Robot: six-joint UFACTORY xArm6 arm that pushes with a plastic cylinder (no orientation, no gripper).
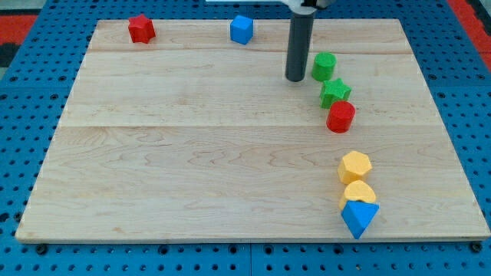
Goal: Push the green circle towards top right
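- The green circle (324, 66) is my landmark; it sits in the upper right part of the wooden worktop (192, 153), lying flat on the wood.
- My tip (295, 79) is just to the view's left of the green circle, slightly lower than its middle, with a thin strip of bare wood between the two; they look close but apart.
- The dark rod rises straight from my tip toward the view's top, where it meets a pale fitting at the frame's edge.
- There is no gripper on this arm, so nothing can be said about opening or closing; only the rod is seen.
- A green star (335, 93) lies just below the green circle and a little to the view's right, very near it, perhaps touching at the edge.
- A red cylinder (341, 116) sits just below that star, touching or almost touching it, so the three form a short slanted chain down from the green circle.
- Well below the green circle, near the worktop's lower right, a yellow hexagon (355, 165), a second yellow block (358, 193) with a rounded top, and a blue triangle (359, 218) are packed together in a column.
- Left of the green circle and higher, close to the top edge, stands a blue cube (242, 29).
- Far to the left of the green circle, also by the top edge, is a red star (141, 28).
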